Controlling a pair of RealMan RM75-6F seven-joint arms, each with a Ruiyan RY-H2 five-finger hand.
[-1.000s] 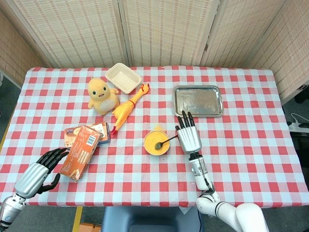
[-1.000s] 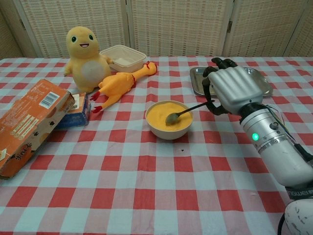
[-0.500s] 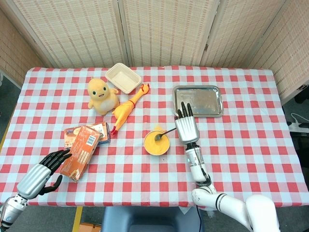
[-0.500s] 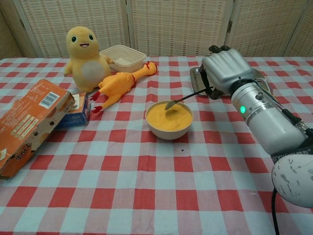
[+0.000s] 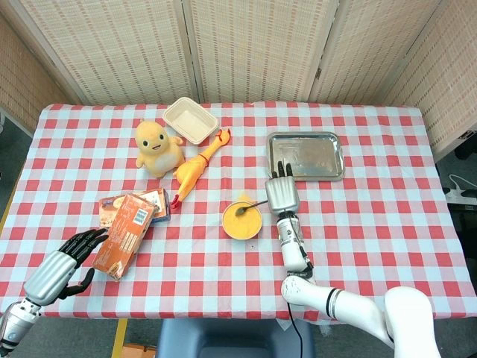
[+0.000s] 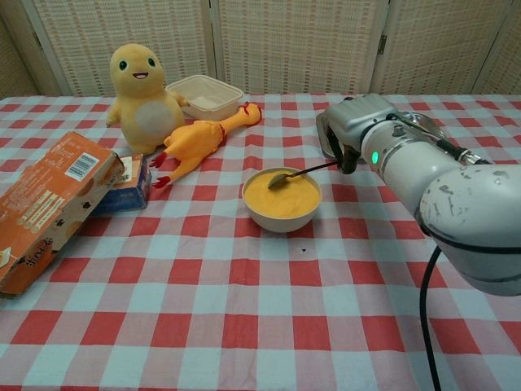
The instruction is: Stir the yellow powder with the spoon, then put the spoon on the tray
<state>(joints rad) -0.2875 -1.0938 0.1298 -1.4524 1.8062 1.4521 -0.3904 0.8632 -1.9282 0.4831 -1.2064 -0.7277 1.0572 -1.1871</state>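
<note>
A cream bowl of yellow powder stands mid-table. My right hand holds the handle of a metal spoon; the spoon's bowl sits at the powder's far surface, slightly raised. Behind the hand lies the steel tray, with nothing on it. My left hand is low at the front left, fingers apart and curled, beside the orange box; the chest view does not show it.
A yellow plush toy, a rubber chicken and a cream container stand at the back left. A smaller packet lies behind the orange box.
My right hand has moved back toward the tray and rotated, sliding the spoon from the middle of the powder toward its far edge. The left hand has barely moved.
</note>
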